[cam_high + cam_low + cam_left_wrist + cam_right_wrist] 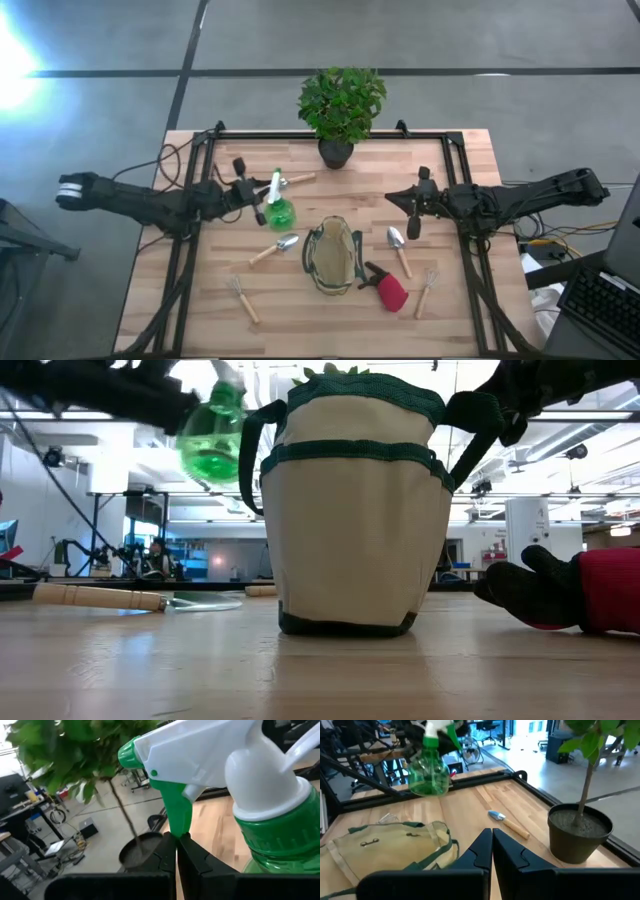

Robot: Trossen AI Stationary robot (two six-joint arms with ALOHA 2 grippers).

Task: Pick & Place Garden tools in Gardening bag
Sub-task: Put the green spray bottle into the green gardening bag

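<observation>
The green spray bottle [279, 208] with its white head [200, 760] hangs in the air left of the gardening bag [333, 256], and my left gripper [177, 851] is shut on it. The khaki bag stands upright on its base [348, 624], mouth up. My right gripper [412, 226] hovers shut and empty right of the bag. On the table lie two trowels [273, 248] [398, 247], two small forks [243, 297] [426, 291] and a red-and-black glove [389, 288]. Another wooden-handled tool [507, 823] lies near the plant pot. My left gripper pinches the lower end of the bottle's green trigger [178, 822] between its two fingers. The fingers come in about level from the table's left. The bottle is lifted clear of the table [212, 442] and sits tilted beside the fingers.
A leafy potted plant [340, 105] stands at the table's far edge, close behind the lifted bottle. Black frame rails [190, 250] run along the table's left and right sides. Bare wood [320, 320] lies in front of the bag.
</observation>
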